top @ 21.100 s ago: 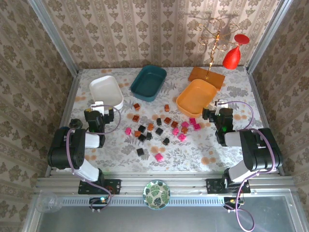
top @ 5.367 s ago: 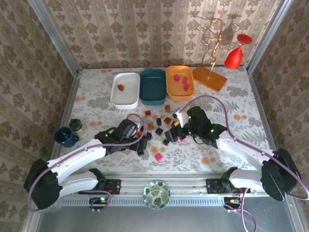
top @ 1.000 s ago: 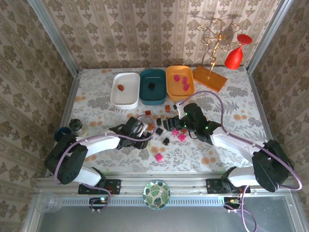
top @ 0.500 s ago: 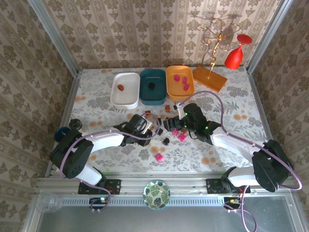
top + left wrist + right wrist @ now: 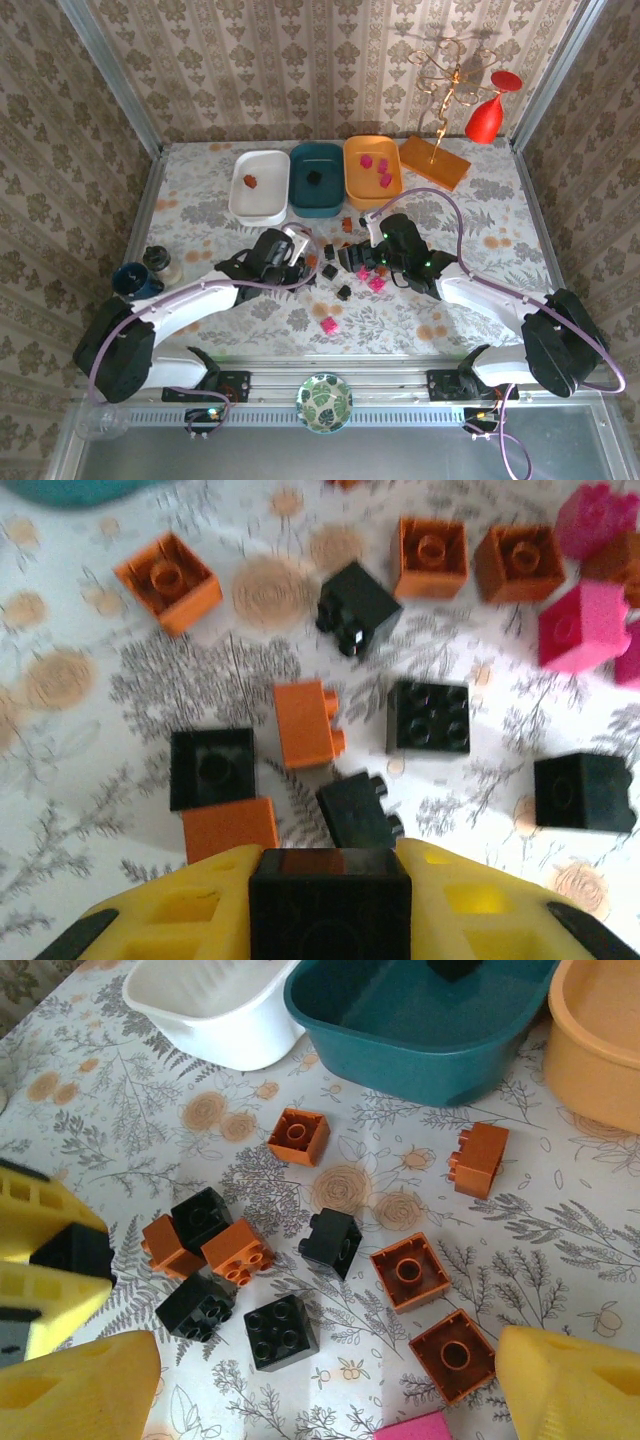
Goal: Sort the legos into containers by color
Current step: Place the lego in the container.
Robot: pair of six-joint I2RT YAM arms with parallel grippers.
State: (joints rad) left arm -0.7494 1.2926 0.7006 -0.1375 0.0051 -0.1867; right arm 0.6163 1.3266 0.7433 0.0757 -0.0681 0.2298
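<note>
1. Three tubs stand abreast at the far side: the white tub (image 5: 262, 203) holds one orange brick (image 5: 250, 181); the teal tub (image 5: 316, 197) one black lego (image 5: 314, 177); the orange tub (image 5: 370, 192) three pink legos (image 5: 384, 180);
2. the right gripper (image 5: 320, 1380) hangs over the loose legos (image 5: 409, 1272), fingers wide apart;
3. the left gripper (image 5: 330, 875) is clamped on a black brick (image 5: 330, 920).

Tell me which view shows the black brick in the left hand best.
Left wrist: the brick sits large between the yellow fingers. Right wrist catches the brick at the left edge; from the top it is too small to tell.
</note>
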